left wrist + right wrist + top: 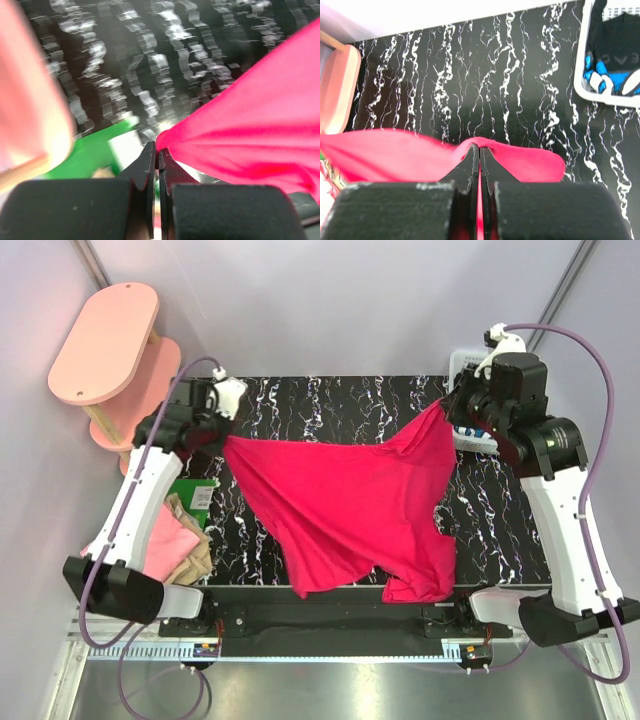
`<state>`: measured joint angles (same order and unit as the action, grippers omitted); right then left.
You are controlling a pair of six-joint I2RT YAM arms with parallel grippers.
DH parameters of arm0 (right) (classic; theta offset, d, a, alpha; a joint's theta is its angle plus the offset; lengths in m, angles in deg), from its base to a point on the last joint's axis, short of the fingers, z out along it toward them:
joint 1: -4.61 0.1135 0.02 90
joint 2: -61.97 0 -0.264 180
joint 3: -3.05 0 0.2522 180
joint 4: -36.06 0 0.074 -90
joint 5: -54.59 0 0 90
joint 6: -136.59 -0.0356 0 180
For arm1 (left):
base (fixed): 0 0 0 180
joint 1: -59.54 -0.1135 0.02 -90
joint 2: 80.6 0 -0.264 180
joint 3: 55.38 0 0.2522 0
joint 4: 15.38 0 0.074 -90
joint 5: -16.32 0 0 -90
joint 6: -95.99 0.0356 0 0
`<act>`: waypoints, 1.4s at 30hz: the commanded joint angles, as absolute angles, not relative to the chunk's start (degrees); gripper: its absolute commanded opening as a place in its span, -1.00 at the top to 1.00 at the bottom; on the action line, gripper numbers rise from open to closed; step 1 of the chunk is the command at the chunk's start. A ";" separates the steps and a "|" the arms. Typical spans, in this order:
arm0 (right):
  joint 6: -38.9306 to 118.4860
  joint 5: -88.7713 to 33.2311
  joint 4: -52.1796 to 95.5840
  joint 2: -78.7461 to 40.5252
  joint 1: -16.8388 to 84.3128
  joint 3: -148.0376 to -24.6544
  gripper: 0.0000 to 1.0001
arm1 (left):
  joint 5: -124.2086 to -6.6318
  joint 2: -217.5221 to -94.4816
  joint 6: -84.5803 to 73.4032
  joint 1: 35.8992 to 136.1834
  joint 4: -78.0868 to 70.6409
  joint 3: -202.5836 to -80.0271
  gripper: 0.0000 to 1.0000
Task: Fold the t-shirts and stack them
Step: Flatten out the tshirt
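Left gripper [226,439] and right gripper [446,406] each clench a corner of the vivid crimson-pink cloth t-shirt [350,502], draped over the black marbled desk [330,400].

Top external: high, near side, looking down on counter [330,405]
Left wrist: close behind left claw [159,152]
Right wrist: close behind right claw [479,150]
Shared: crimson t-shirt [340,500]

Obstacles: crimson t-shirt [350,505], draped side to side across mid-table; white basket [463,360], far right corner; green box [196,495] and pink and tan t-shirts [172,538], left edge; pink shelves [105,340], beyond far left corner. Free: table [330,400], bare far strip and right front area.
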<state>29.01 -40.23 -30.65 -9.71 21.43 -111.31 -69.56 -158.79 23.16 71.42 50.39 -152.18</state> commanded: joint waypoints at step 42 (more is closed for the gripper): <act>33.14 -41.56 -28.69 -17.47 21.05 -127.26 1.00 | -70.70 -155.70 30.34 58.57 43.21 -163.70 1.00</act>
<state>29.47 -35.51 -36.16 -11.55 21.43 -128.75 -70.89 -148.23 30.53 58.79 50.63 -162.76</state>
